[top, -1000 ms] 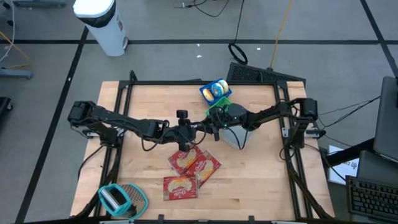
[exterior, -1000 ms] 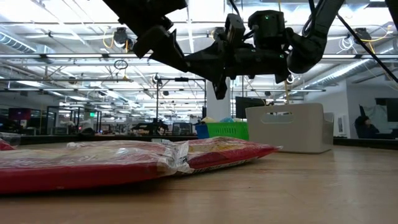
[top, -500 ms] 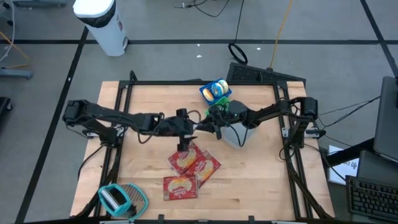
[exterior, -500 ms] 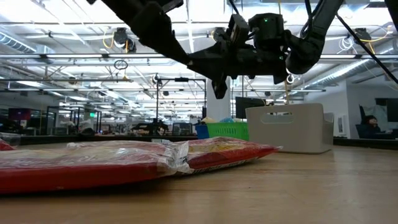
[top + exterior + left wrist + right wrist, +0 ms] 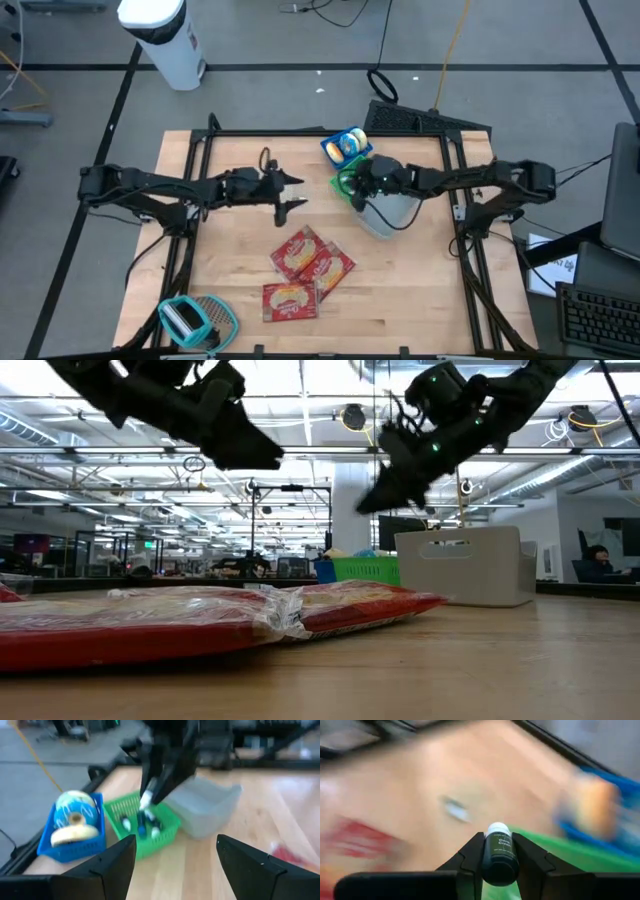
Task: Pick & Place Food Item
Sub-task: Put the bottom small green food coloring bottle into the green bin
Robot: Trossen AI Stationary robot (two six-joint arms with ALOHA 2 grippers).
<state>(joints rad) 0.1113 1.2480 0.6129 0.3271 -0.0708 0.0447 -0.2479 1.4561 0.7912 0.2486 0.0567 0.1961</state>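
Observation:
A small dark bottle with a white cap (image 5: 497,847) sits between the fingers of my right gripper (image 5: 352,190), which hangs over the green basket (image 5: 145,827) at the table's far middle. My left gripper (image 5: 298,192) stands open and empty a short way to the bottle's left, above bare wood. Several red food packets (image 5: 312,262) lie flat on the table nearer the front. In the low view the right gripper (image 5: 375,500) slants down above the baskets. My right gripper pinches the bottle's dark body (image 5: 497,862) between its two fingers. The bottle lies along the fingers, and its white cap (image 5: 497,829) sticks out past their tips. The fingers come from the table's right, slanting down. The bottle is lifted clear, above the green basket.
A blue basket (image 5: 345,145) with a blue and yellow item stands just beyond the green one. A pale grey bin (image 5: 390,212) sits to its right. A teal object (image 5: 195,318) lies at the near left corner. Bare wood lies between the left gripper and the packets.
The two grippers met above the table's middle a second ago. My left gripper has opened and drawn back toward the table's left edge. My right gripper has tipped and swung toward the far right with the bottle, ending over the green basket.

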